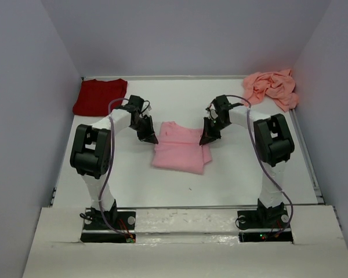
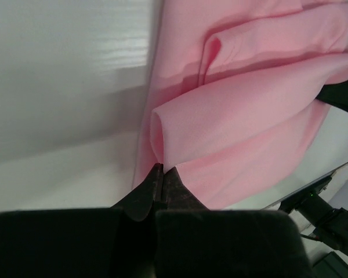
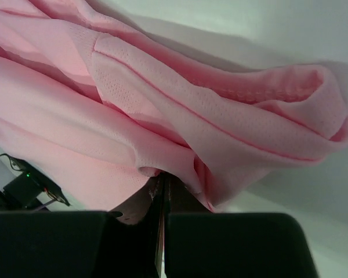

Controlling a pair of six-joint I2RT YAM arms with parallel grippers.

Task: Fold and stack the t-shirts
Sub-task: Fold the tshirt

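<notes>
The light pink t-shirt [image 1: 180, 147] lies partly folded in the middle of the table. My left gripper [image 1: 152, 139] is shut on its left edge; the left wrist view shows the jaws [image 2: 160, 168] pinching a fold of pink cloth [image 2: 243, 110]. My right gripper [image 1: 204, 141] is shut on its right edge; the right wrist view shows the jaws [image 3: 162, 176] closed on bunched cloth [image 3: 180, 110]. The dark red t-shirt [image 1: 100, 95] lies folded at the back left. The salmon-pink t-shirt [image 1: 272, 87] lies crumpled at the back right.
Grey walls enclose the white table [image 1: 238, 174] on three sides. The arm bases [image 1: 107, 223] stand on the near ledge.
</notes>
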